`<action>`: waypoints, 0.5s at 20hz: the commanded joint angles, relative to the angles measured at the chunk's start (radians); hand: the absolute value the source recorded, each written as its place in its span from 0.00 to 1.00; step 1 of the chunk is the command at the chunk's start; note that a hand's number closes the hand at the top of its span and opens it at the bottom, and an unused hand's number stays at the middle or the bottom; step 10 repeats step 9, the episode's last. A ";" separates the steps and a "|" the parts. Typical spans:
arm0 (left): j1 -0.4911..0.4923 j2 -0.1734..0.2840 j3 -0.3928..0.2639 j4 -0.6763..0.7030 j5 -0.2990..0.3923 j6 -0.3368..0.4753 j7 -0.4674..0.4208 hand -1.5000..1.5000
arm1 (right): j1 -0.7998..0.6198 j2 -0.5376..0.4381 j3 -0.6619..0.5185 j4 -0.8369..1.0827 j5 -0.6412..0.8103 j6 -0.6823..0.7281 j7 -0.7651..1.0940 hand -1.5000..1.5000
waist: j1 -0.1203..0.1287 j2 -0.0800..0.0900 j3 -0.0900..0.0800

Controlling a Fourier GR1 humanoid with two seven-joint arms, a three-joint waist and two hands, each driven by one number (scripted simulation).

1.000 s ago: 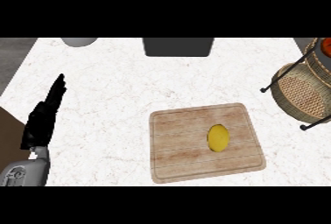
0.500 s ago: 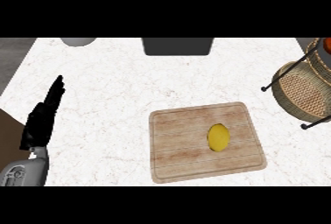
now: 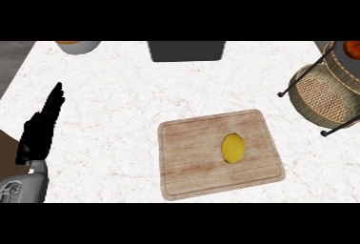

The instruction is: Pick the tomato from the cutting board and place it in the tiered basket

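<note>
Resting hand: left hand (image 3: 38, 136) at the view's nine o'clock edge, black, fingers (image 3: 53, 97) straight and together, pointing toward twelve o'clock, holding nothing, on a grey forearm (image 3: 22, 186) entering from seven o'clock.
Right hand: not visible in the head view.
Task object: yellow oval item (image 3: 233, 147), standing in for the tomato though yellow in colour, lying on the cutting board (image 3: 190, 162), toward the board's three o'clock half, long axis running twelve to six o'clock.
Cutting board: pale wood with horizontal grain, rounded corners, lying flat on the desk (image 3: 126, 100) at about five o'clock from the view's centre, slightly rotated so that its right edge sits higher.
Tiered basket: woven wicker basket (image 3: 323, 95) in a dark wire frame at the three o'clock edge, partly cut off; well apart from the yellow item, at its two o'clock.
Basket contents: orange-red round thing (image 3: 350, 49) in the upper tier, cut off by the edge, kind not clear.
Far edge: grey bowl (image 3: 79, 46) with an orange inside at eleven o'clock; dark grey box-like object (image 3: 186, 50) at twelve o'clock, both cut off at the top.
Desk: white speckled stone surface, darker floor showing past its nine o'clock corner.
Hand to item: well apart, the board lying at about three o'clock of the left hand.
</note>
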 commanded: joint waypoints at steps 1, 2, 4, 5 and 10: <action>0.032 -0.033 -0.024 -0.019 -0.033 0.037 0.008 0.50 | 0.160 0.072 -0.011 -0.297 -0.050 0.126 0.121 0.00 | -0.017 -0.007 0.000; 0.034 -0.024 -0.011 -0.032 0.002 0.007 0.002 0.50 | 0.203 0.061 -0.052 -0.358 -0.077 0.138 0.123 0.00 | -0.016 -0.006 0.000; 0.052 0.006 0.007 -0.044 0.016 -0.017 -0.006 0.50 | 0.293 0.070 -0.083 -0.508 -0.118 0.195 0.119 0.00 | -0.014 -0.004 0.000; 0.020 -0.001 0.016 -0.031 0.011 0.006 0.018 0.50 | 0.340 0.083 -0.095 -0.583 -0.143 0.212 0.107 0.00 | -0.032 -0.007 0.000; 0.051 0.016 0.027 -0.062 0.010 0.002 0.009 0.50 | 0.557 0.177 -0.155 -0.875 -0.229 0.239 0.080 0.00 | -0.022 -0.004 0.001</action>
